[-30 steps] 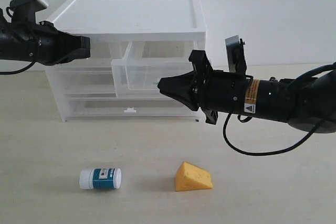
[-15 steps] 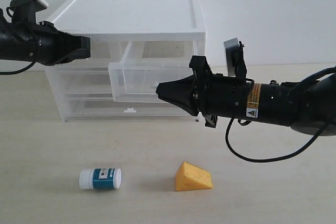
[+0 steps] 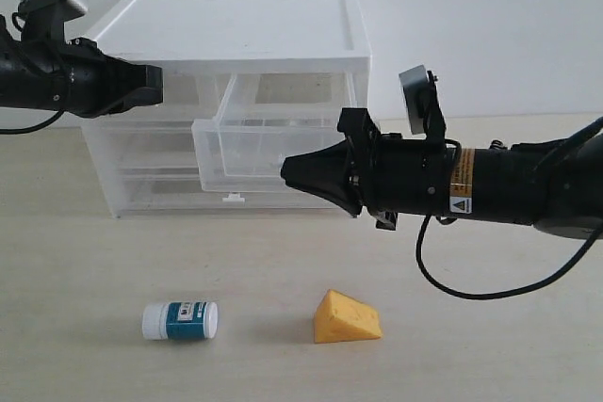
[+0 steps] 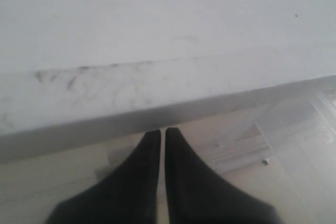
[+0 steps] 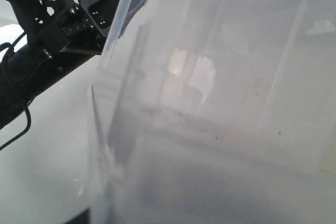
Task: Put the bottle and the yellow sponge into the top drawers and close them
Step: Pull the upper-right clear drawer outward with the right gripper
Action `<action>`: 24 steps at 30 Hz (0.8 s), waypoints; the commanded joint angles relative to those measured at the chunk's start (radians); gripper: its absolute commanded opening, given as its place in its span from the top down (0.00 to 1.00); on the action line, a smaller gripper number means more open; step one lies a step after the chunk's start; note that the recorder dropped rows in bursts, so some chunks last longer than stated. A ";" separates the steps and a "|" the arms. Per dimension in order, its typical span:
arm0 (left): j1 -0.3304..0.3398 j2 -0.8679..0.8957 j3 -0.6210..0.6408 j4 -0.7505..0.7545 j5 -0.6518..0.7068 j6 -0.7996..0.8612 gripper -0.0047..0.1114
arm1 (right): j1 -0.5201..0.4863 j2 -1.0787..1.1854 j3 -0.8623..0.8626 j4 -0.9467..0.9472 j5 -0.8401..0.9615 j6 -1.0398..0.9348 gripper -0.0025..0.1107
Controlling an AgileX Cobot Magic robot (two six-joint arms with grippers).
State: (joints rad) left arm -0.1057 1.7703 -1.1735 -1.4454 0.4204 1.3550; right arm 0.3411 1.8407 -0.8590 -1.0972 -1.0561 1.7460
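The right-hand top drawer [image 3: 247,143] stands pulled partway out of the white-topped cabinet [image 3: 236,30], its front edge overhanging the full-width drawers below. The left-hand top drawer [image 3: 193,91] sits flush and closed. The right gripper [image 3: 285,170] meets the open drawer's front face with its fingers drawn together to a point. They hide the tab handle, so the pinch itself does not show. The left gripper [image 3: 155,82] sits at the cabinet's upper left corner, just under the lip of the top. Its fingers [image 4: 144,156] are together with only a hairline slit between them, holding nothing that can be seen. In front of the cabinet the pale wood-grain counter [image 3: 94,261] lies open. The bottle [image 3: 180,320] lies there on its side, and the yellow sponge [image 3: 347,317] sits well apart from it, below the right arm. Behind everything is a plain white wall [image 3: 471,25].
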 commanded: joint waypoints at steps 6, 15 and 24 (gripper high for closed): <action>0.003 0.006 -0.018 -0.022 -0.059 0.006 0.93 | 0.006 -0.060 0.002 -0.060 0.063 0.010 0.98; 0.003 0.006 -0.018 -0.023 -0.059 0.006 0.93 | 0.006 -0.060 0.002 -0.116 0.146 0.031 0.64; 0.003 0.006 -0.018 -0.013 -0.055 -0.001 0.93 | 0.006 -0.060 0.000 -0.210 0.226 0.035 0.50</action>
State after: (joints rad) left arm -0.1057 1.7703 -1.1735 -1.4378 0.4204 1.3550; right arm 0.3481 1.7926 -0.8569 -1.2486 -0.8731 1.7803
